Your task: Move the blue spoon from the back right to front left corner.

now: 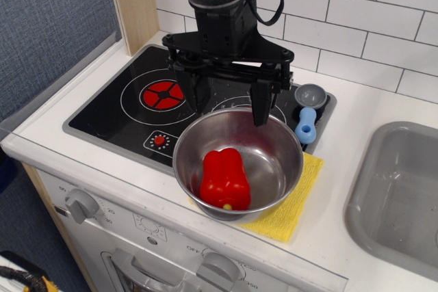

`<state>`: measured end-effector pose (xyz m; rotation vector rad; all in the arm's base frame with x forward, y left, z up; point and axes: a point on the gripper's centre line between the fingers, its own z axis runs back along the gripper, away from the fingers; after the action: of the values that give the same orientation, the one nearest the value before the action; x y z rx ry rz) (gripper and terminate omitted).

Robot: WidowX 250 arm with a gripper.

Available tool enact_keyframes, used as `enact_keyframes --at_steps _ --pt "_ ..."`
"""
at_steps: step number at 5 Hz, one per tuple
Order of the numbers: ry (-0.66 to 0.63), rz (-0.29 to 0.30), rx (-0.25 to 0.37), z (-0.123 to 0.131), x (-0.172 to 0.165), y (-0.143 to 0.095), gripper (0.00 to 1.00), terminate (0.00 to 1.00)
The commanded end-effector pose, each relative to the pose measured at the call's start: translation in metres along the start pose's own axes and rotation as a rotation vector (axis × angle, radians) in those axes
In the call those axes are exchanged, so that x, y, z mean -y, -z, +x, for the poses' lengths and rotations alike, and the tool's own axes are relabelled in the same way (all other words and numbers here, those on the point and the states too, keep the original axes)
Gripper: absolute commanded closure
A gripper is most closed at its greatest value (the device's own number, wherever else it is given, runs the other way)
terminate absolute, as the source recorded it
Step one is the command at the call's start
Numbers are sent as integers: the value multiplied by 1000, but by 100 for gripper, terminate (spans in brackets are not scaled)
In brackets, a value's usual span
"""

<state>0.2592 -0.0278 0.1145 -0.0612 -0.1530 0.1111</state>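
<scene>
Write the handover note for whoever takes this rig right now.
Gripper: jaws open and empty, above the stovetop, just behind the steel bowl.
Blue spoon: lies untouched at the stovetop's back right corner, to the right of the jaws.
Steel bowl holds a red pepper and sits on a yellow cloth.
Done: nothing.
Left: grasp the spoon and carry it to the front left corner.

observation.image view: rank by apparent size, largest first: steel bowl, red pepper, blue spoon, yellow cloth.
1. steel bowl
2. red pepper
3. blue spoon

The yellow cloth is left unranked: the bowl sits on it and hides most of it, so only its front and right edges show. The visible part looks comparable to the pepper.
</scene>
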Motion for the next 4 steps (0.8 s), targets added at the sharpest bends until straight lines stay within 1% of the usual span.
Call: enact_keyframes --at_steps 1,2,3,4 --pt "0 0 0 0 0 0 0 0" --pt "-7 -13 47 35 24 -4 0 0" --pt "-28 -16 65 63 41 7 0 0" --pt "-45 1 73 87 55 27 0 0"
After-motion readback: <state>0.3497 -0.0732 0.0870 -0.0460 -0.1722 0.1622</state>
